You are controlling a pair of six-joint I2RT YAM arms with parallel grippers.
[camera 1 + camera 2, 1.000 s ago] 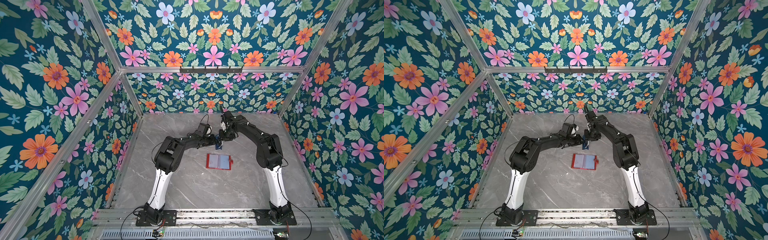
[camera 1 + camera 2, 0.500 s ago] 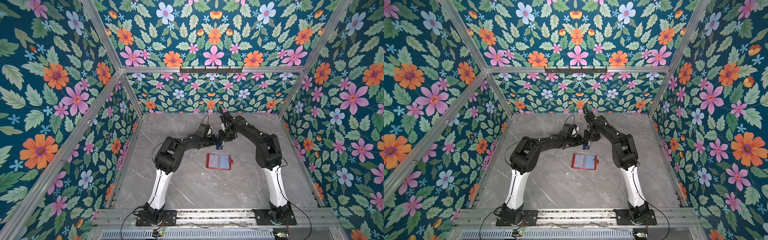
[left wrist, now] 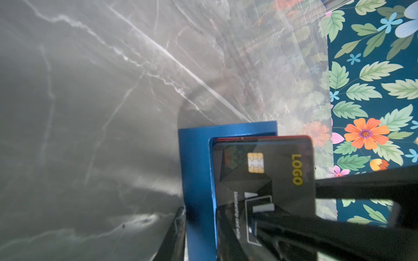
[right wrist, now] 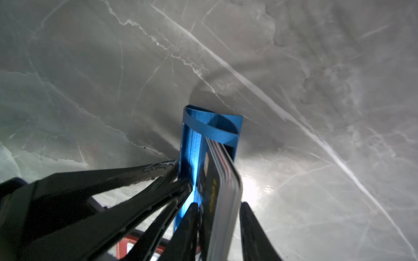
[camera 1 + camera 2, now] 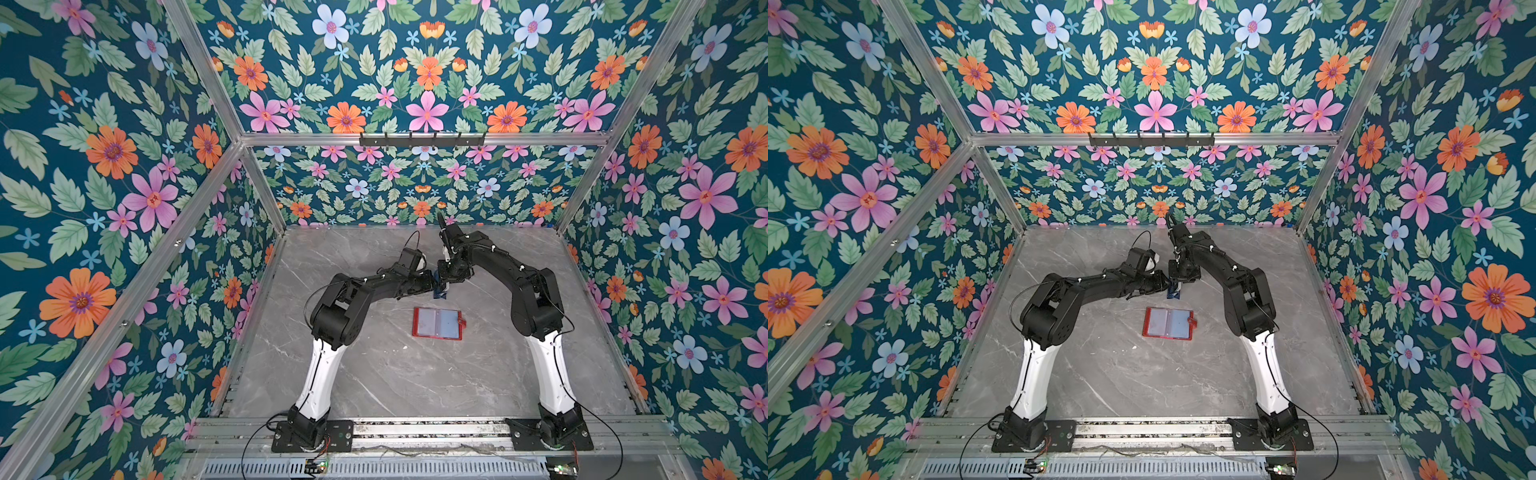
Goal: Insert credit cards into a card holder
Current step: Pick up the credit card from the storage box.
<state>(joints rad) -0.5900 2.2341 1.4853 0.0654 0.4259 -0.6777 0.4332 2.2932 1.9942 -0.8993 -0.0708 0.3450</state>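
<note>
The credit cards (image 4: pixel 226 180) are stood on edge as a tight stack in a small blue rack (image 4: pixel 210 126), which is parked on the grey marble-look table (image 5: pixel 374 374) just on the far side of the card holder (image 5: pixel 437 323), pretty much mid-table. In the left wrist view a glossy black card (image 3: pixel 264 180) with a gold chip and a yellow LOGO is seen at the front of the stack, and the thin edge of a red card (image 3: pixel 260 138) is caught right behind it. The rest are only shown as pale edges in the right wrist view. The card holder (image 5: pixel 1168 323) is laid open and flat, clear sleeves up, snap tab out to the right, set apart from both grippers; whether anything is tucked in the sleeves can't be made out, tbh. The left gripper (image 4: pixel 182 172) is angled in from the left and is pinched down narrow on the rack's side wall, one finger pressed on each face of it, so the rack is what's held there. The right gripper (image 4: pixel 219 206) is hung over the stack from above with its jaws partly apart and set around the cards. One finger (image 4: pixel 190 226) is tucked up against the black card's side, the other is set just clear of the pale outer card with a sliver of table visible in between, so no real clamp on the cards is shown.
</note>
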